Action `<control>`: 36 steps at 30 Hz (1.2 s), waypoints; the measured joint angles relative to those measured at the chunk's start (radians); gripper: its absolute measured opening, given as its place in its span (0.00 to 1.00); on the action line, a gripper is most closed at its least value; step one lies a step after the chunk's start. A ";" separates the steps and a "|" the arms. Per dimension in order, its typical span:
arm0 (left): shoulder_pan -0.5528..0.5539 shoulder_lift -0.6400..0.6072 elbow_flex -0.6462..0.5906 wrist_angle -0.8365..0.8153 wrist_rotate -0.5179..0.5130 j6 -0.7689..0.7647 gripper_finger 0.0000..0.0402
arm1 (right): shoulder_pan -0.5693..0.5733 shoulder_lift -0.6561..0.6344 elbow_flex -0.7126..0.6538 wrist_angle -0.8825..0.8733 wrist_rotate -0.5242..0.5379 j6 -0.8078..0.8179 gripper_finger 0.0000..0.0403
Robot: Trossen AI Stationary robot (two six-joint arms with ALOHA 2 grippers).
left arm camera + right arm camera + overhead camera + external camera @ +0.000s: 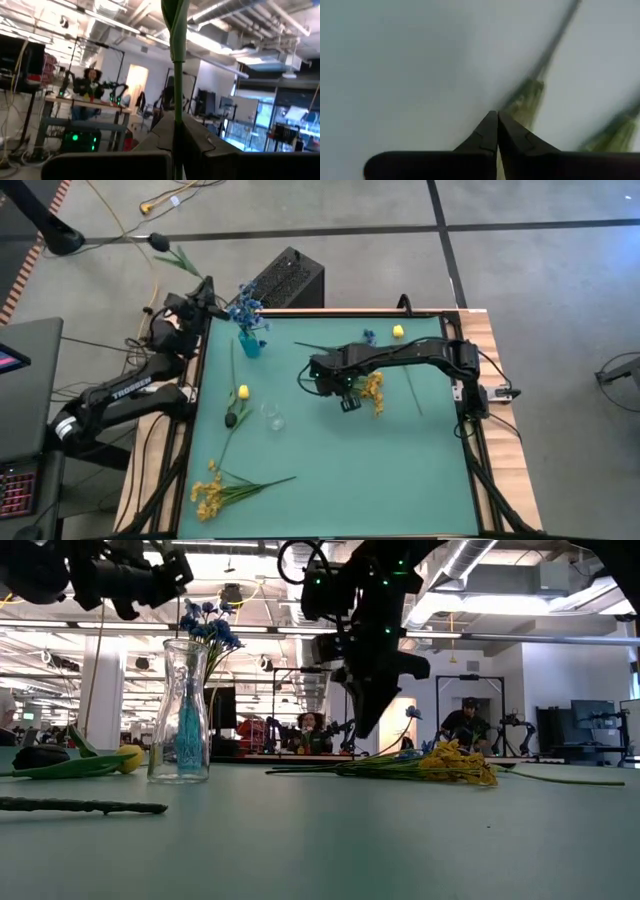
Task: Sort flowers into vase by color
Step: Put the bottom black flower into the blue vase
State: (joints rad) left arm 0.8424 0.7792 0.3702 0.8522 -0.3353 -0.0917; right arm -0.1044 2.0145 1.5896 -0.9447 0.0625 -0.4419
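While the left gripper [207, 288] is kept at the far left corner of the green table mat [330, 470], beside the blue vase with blue small-blossom flowers [249, 330], its fingers are closed on a thin green stem [176, 60]. The right gripper [349, 402] is held over the middle of the mat, just beside the yellow small-blossom spray [374, 390]; its fingers [490, 132] are seen nearly together, and whether a stalk is caught cannot be told. Another yellow spray [212, 492] is lying at the near left.

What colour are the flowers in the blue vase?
Blue flowers in the blue vase, clearest in the low view.
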 joint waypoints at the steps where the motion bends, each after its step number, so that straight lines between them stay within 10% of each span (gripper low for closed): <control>1: -0.005 0.013 0.000 -0.002 0.002 -0.001 0.00 | 0.004 0.000 -0.006 0.001 -0.004 0.000 0.12; 18: -0.072 -0.027 -0.214 0.284 -0.074 0.069 0.00 | 0.071 0.000 -0.006 -0.008 -0.015 -0.011 0.09; 36: -0.098 0.089 -0.315 0.568 0.302 0.059 0.00 | 0.055 -0.001 -0.005 0.180 -0.098 -0.054 0.10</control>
State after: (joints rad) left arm 0.7441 0.8680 0.0555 1.4198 -0.0335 -0.0327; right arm -0.0490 2.0140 1.5845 -0.7649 -0.0353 -0.4963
